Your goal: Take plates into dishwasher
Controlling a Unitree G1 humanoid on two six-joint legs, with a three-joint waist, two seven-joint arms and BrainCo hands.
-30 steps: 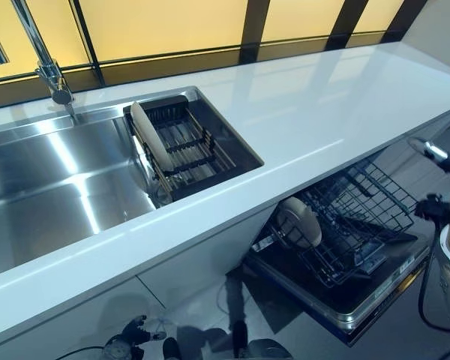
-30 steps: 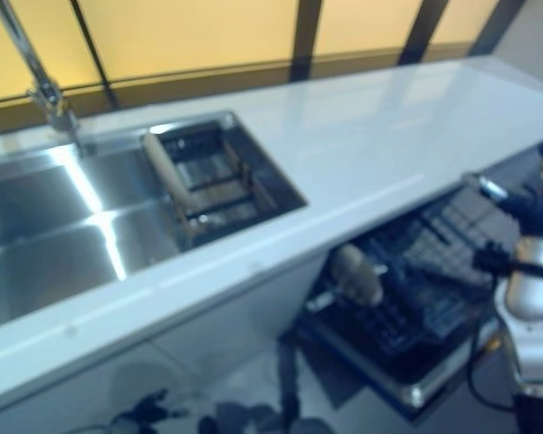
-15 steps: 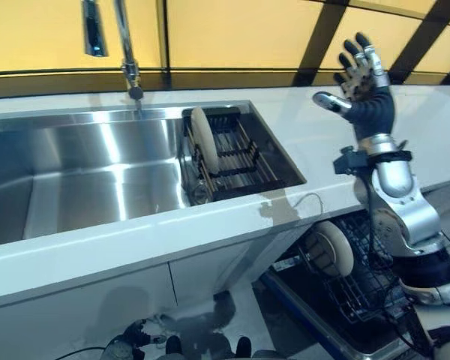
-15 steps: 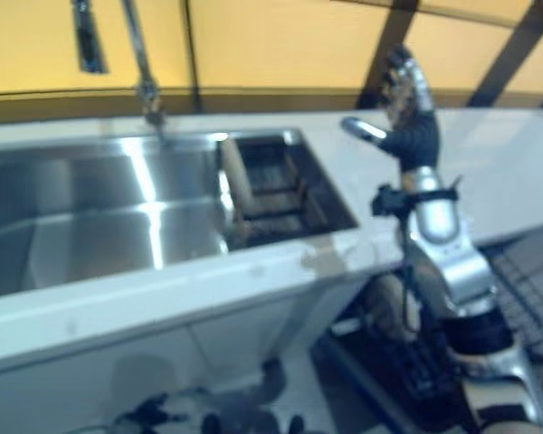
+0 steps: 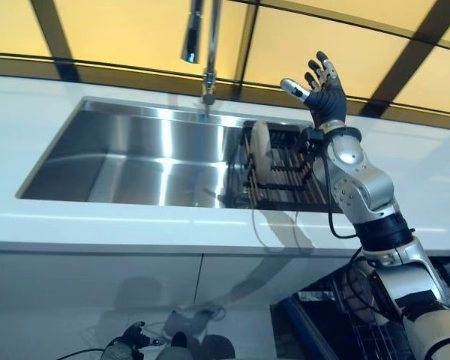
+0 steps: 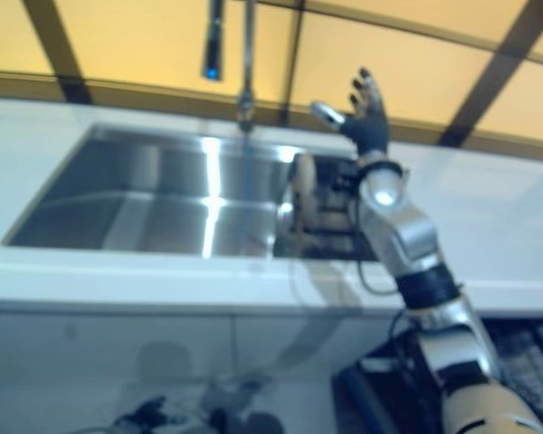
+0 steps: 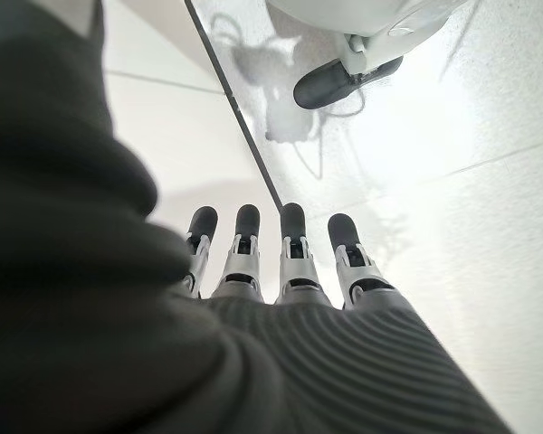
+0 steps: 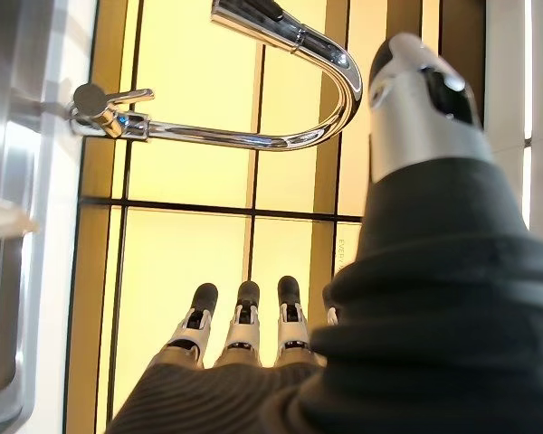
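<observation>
Right hand (image 5: 324, 96): raised above the far edge of the white desk (image 5: 97, 225), fingers (image 8: 244, 318) straight and spread, holding nothing. Left hand (image 7: 281, 271): low in the head camera's view, fingers straight, empty, over the floor. Plate (image 5: 260, 144): stands on edge in the dark rack (image 5: 285, 174) at the right end of the steel sink (image 5: 135, 157). Tap (image 5: 208, 45): at the sink's far edge. Dishwasher basket (image 5: 375, 330): pulled out below the desk, lower right.

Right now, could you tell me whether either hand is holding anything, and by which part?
Nothing is held. The right hand is raised open above the rack where the plate stands; the left hand hangs open over the floor.
</observation>
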